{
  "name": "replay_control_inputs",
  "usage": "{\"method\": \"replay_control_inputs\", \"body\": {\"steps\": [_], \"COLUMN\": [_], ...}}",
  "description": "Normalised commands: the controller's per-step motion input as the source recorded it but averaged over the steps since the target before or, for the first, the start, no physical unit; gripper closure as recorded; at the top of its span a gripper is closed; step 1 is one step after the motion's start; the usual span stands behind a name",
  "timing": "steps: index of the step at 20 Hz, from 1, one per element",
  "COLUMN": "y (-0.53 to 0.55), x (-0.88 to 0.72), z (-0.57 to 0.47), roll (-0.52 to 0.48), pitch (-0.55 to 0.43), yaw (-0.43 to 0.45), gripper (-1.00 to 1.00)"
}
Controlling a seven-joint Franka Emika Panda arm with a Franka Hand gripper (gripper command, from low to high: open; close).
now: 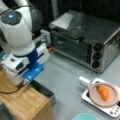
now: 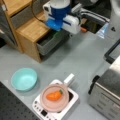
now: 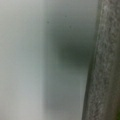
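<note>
One open gray drawer [image 2: 51,41] in the wooden cabinet [image 2: 31,30] lies directly below the end effector [image 2: 57,30], which seems sunk into it near the cabinet's right side, its fingers hidden, so I cannot tell their state.
</note>
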Motion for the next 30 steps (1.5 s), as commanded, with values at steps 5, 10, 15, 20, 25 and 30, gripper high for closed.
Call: {"method": "replay_control_inputs", "body": {"steps": [5,10,15,20,25,30], "y": [0.0,-0.03,-0.03,0.01,0.12,0.24], "x": [-0.03,0.0,-0.01,-0.03,-0.07,-0.07], "z": [-0.26,-0.17,-0.14,-0.15,-0.13,-0.11], "roll": [-0.145,-0.115,-0.091,-0.08,-0.075,-0.07], "pitch": [-0.073,-0.044,-0.031,-0.018,-0.004,0.001], "yaw": [0.072,0.057,0.05,0.021,-0.019,-0.048], "gripper": [-1.0,-1.0,-1.0,-1.0,-1.0,-1.0]}}
